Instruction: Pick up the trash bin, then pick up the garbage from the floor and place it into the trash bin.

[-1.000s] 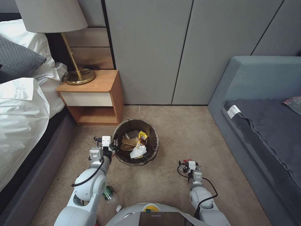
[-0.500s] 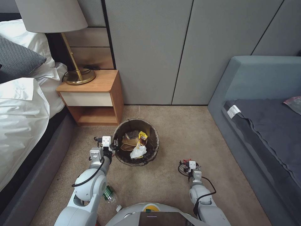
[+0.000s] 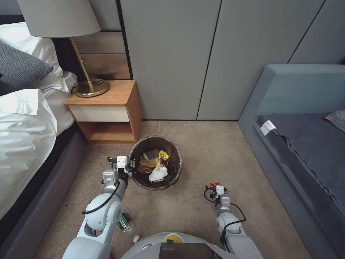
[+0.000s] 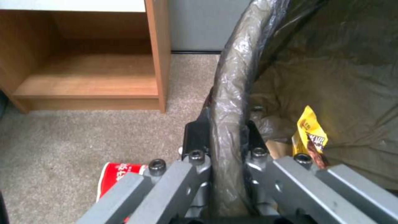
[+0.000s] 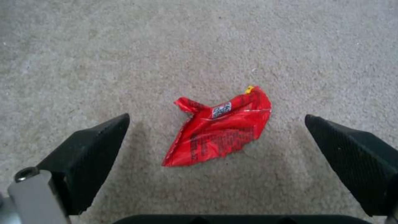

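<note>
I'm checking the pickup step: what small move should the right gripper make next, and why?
Probably lower straight down and close. The right gripper hangs open over the carpet with the red wrapper lying flat between its fingers, untouched. The left gripper holds the trash bin by its rim.

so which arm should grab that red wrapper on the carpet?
Right. The right pincer hangs open over the red wrapper, one finger on each side of it. The left pincer is shut on the trash bin rim, so it's busy.
</note>
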Controlling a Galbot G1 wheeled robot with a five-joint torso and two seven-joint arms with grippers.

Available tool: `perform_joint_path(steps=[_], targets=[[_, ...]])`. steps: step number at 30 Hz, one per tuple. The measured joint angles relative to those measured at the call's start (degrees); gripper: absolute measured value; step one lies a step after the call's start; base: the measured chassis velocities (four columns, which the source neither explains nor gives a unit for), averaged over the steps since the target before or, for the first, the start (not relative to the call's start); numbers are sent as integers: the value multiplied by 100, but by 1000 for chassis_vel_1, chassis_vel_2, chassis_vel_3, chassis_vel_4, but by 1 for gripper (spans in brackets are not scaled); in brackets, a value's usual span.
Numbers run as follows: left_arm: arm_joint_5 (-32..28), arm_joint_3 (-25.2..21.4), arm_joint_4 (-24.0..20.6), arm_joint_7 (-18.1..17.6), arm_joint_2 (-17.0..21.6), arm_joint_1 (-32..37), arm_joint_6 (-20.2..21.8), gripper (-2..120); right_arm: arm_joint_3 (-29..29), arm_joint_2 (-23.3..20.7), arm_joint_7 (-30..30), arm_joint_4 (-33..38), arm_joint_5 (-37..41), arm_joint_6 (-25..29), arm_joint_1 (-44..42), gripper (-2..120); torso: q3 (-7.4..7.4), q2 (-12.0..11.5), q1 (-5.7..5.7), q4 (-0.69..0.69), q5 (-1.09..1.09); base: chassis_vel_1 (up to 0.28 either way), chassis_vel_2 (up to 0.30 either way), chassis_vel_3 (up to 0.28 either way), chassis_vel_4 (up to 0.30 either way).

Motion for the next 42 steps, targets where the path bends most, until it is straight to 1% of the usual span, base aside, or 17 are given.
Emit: perform_joint_path(steps=[13, 17, 19, 20, 23, 24, 25, 27, 28, 30, 31, 33, 34, 36, 37, 40, 42], targets=[[12, -2, -3, 0, 1, 10, -1, 3, 0, 4, -19, -257, -69, 115, 137, 99, 0, 0, 0, 0, 0, 0, 0, 0, 0], [21, 2, -3, 0, -2, 17, -3, 3, 4, -1, -19, -324, -86, 149, 153, 96, 0, 0, 0, 0, 0, 0, 0, 0, 0], [22, 2, -5, -1, -2, 17, -4, 3, 14, -1, -24, -362, -123, 207, 157, 88, 0, 0, 0, 0, 0, 0, 0, 0, 0], [22, 2, -5, -1, -2, 17, -4, 3, 14, -1, -24, -362, -123, 207, 157, 88, 0, 0, 0, 0, 0, 0, 0, 0, 0], [25, 8, -6, -1, -2, 18, -5, 3, 17, -3, -27, -373, -136, 229, 149, 77, 0, 0, 0, 1, 1, 0, 0, 0, 0], [26, 11, -6, -1, -1, 18, -5, 3, 22, -3, -29, -382, -138, 247, 142, 69, 0, 0, 0, 2, 1, 0, 0, 0, 0], [26, 11, -6, -1, -1, 18, -5, 3, 22, -3, -29, -382, -138, 247, 142, 69, 0, 0, 0, 2, 1, 0, 0, 0, 0], [26, 11, -6, -2, 3, 12, -5, 3, 34, -5, -28, -397, -141, 269, 136, 58, 0, 0, 0, 2, 1, 0, 0, 0, 0], [26, 11, -6, -2, 3, 12, -5, 3, 34, -5, -28, -397, -141, 269, 136, 58, 0, 0, 0, 2, 1, 0, 0, 0, 0], [26, 15, -6, -2, 5, 7, -5, 3, 39, -4, -29, -422, -145, 298, 133, 48, 0, 0, 0, 1, 2, 0, 0, 0, 0], [26, 15, -6, -2, 5, 7, -5, 3, 39, -4, -29, -422, -145, 298, 133, 48, 0, 0, 0, 1, 2, 0, 0, 0, 0], [27, 15, -6, -2, 4, 7, -5, 3, 47, -6, -32, -444, -150, 320, 136, 38, 0, 0, 0, 1, -1, 0, 0, 0, 0], [27, 15, -6, -2, 4, 7, -5, 3, 47, -6, -32, -444, -150, 320, 136, 38, 0, 0, 0, 1, -1, 0, 0, 0, 0], [27, 16, -7, -2, 4, 10, -5, 3, 47, -2, -32, -469, -151, 329, 153, 25, 0, 0, 0, 0, 0, 0, 0, 0, 0], [27, 16, -7, -2, 4, 10, -5, 3, 47, -2, -32, -469, -151, 329, 153, 25, 0, 0, 0, 0, 0, 0, 0, 0, 0], [23, 9, -23, -2, 9, 9, -5, 3, 51, 2, -33, -527, -158, 379, 165, 11, 0, 0, 0, 0, -1, 0, 0, 0, 0], [22, 5, -24, -2, 11, 9, -5, 3, 51, 3, -37, -537, -163, 394, 166, 8, 0, 0, 0, 0, -1, 0, 0, 0, 0]])
